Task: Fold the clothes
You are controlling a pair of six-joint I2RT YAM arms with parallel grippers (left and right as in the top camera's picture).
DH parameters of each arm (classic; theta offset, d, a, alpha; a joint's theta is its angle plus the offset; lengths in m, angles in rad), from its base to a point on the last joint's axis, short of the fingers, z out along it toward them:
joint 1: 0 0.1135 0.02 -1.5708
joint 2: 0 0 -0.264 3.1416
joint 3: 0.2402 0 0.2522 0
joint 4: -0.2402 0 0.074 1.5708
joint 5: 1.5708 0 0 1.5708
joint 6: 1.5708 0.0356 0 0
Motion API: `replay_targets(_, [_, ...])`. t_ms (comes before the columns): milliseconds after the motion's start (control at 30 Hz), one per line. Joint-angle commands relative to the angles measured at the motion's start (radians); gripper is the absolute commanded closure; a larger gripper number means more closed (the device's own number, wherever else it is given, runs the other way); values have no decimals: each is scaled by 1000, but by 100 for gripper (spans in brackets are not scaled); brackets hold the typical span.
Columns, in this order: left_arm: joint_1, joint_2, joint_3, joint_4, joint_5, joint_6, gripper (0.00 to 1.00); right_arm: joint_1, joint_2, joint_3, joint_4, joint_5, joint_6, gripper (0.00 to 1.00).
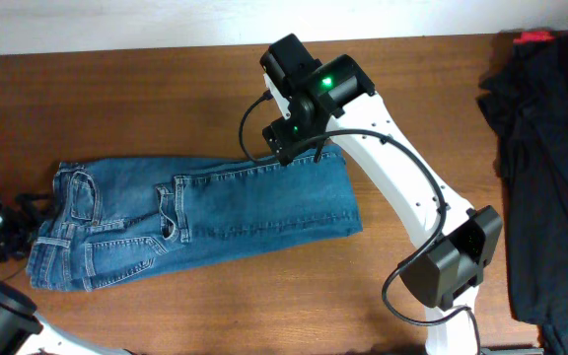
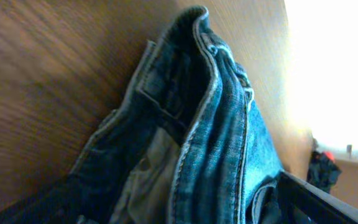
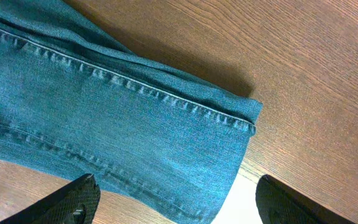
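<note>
The blue denim jeans (image 1: 225, 202) lie flat on the wooden table, folded lengthwise, waistband and pockets at the left. My left gripper (image 1: 10, 229) is at the waistband's left end. In the left wrist view the bunched waistband (image 2: 216, 124) fills the space between its spread fingers (image 2: 179, 214). My right gripper (image 1: 299, 150) hovers over the jeans' upper right edge. In the right wrist view it is open (image 3: 173, 205) and empty, above the legs' folded end (image 3: 104, 106) with its stitched side seam.
A heap of black clothing (image 1: 550, 168) lies along the table's right side, with a red item (image 1: 535, 37) at its top. The right arm's base (image 1: 452, 261) stands at the front right. Bare wood (image 1: 116, 99) shows behind the jeans.
</note>
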Motion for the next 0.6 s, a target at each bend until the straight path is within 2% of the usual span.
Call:
replay_targets(0, [-35,26,-10,-16,-32,39,1,-3,8,12,-1,-6,8,15])
replay_targets(267, [-77,26,-10,-35,-218,38,2,-3,8,12,0,-6,8,14])
replay_targets(300, [-79,26,-10,-35,-222,38,7,-3,8,12,0,-6,8,15])
replay_targets(433, [-79,26,-10,-35,-224,37,51,-3,8,12,1,-6,8,15])
replay_targets(467, [-79,26,-10,-35,-224,37,68,-3,8,12,0,-5,8,15])
replay_targets(500, [-79,26,-10,-34,-224,37,78,-3,8,12,0,-5,8,15])
replay_targets(567, [-79,25,-6,-34,-224,27,92,-3,7,12,1,-5,8,16])
